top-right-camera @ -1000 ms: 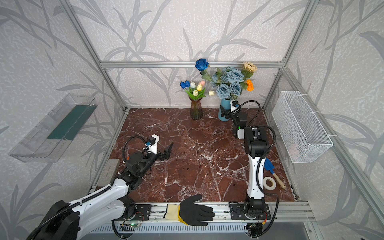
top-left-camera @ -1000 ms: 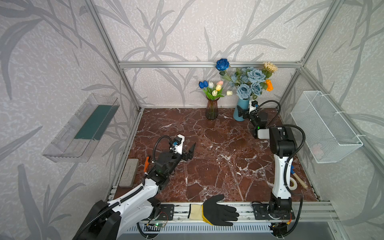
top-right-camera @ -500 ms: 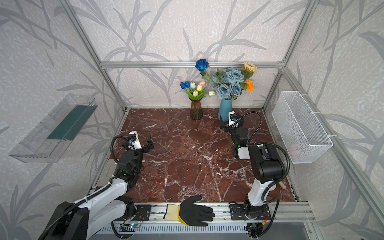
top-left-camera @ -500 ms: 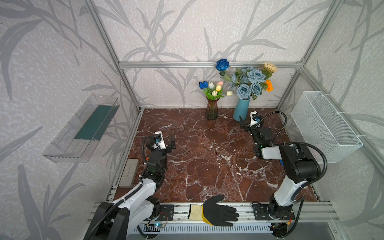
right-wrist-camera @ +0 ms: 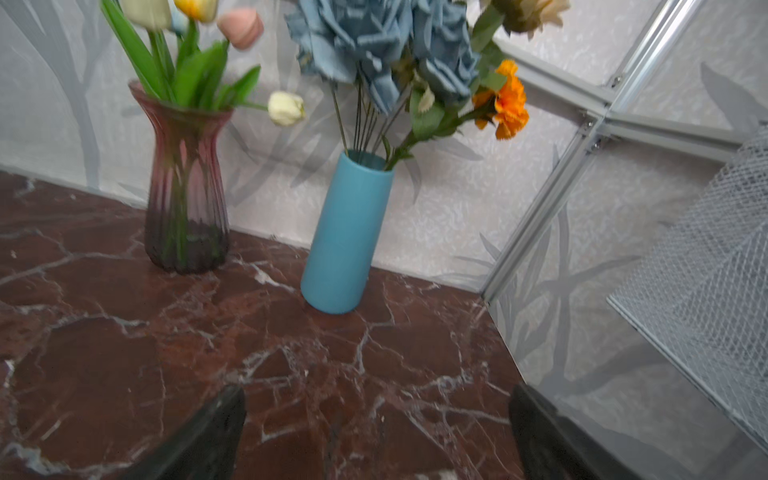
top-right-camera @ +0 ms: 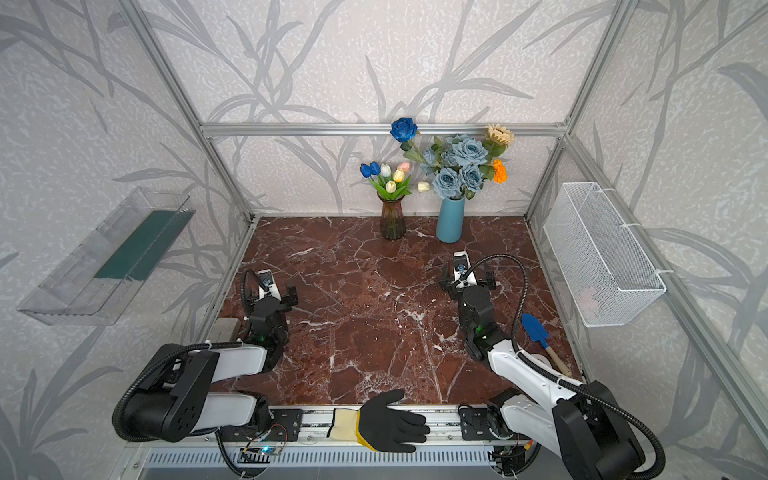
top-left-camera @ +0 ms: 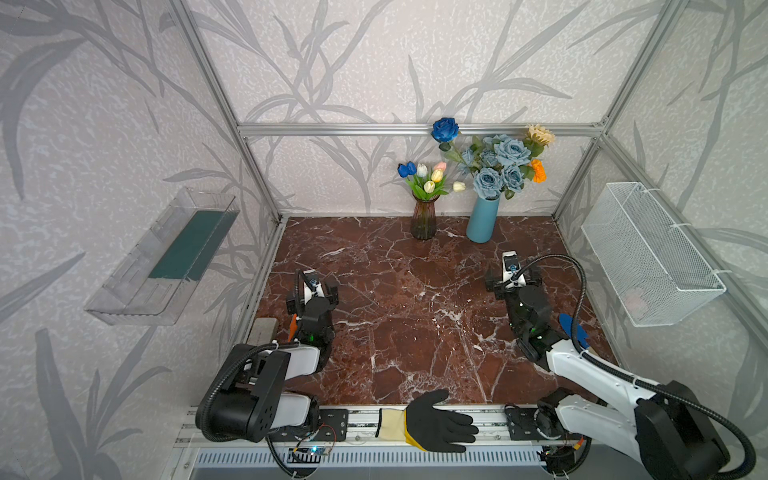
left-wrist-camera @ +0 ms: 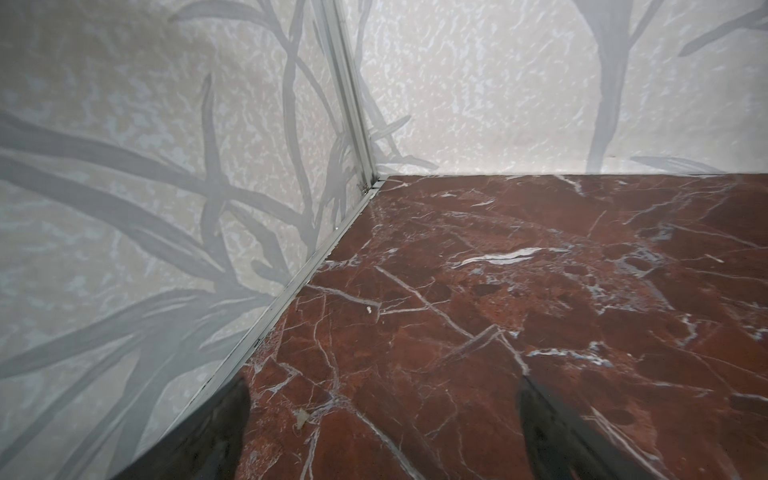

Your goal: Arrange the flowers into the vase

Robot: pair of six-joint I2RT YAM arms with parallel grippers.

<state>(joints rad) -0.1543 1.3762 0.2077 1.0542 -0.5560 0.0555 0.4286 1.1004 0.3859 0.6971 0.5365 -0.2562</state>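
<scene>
The flowers stand in two vases at the back wall. Small tulips (top-left-camera: 428, 178) with green leaves fill a purple glass vase (top-left-camera: 423, 220). Dusty-blue roses (top-left-camera: 500, 164), a dark-blue rose (top-left-camera: 444, 129), an orange marigold (top-left-camera: 539, 170) and a beige daisy (top-left-camera: 539, 135) sit in a blue vase (top-left-camera: 482, 220). My right gripper (top-left-camera: 513, 284) hovers open in front of the blue vase (right-wrist-camera: 347, 237), well short of it, with bare marble between its fingers (right-wrist-camera: 216, 428). My left gripper (top-left-camera: 312, 291) is open and empty over the left side of the floor, facing the back left corner (left-wrist-camera: 370, 187).
A black glove (top-left-camera: 436, 426) lies on the front rail. A white wire basket (top-left-camera: 648, 253) hangs on the right wall and a clear shelf (top-left-camera: 166, 257) on the left wall. A blue trowel (top-right-camera: 536, 328) and a tape roll (top-right-camera: 540, 359) lie by the right arm. A grey block (top-left-camera: 264, 326) sits at the left edge.
The right gripper has pulled back from the blue vase toward the front. The left gripper has swung left and back, its jaws widening. The flowers have not moved.
</scene>
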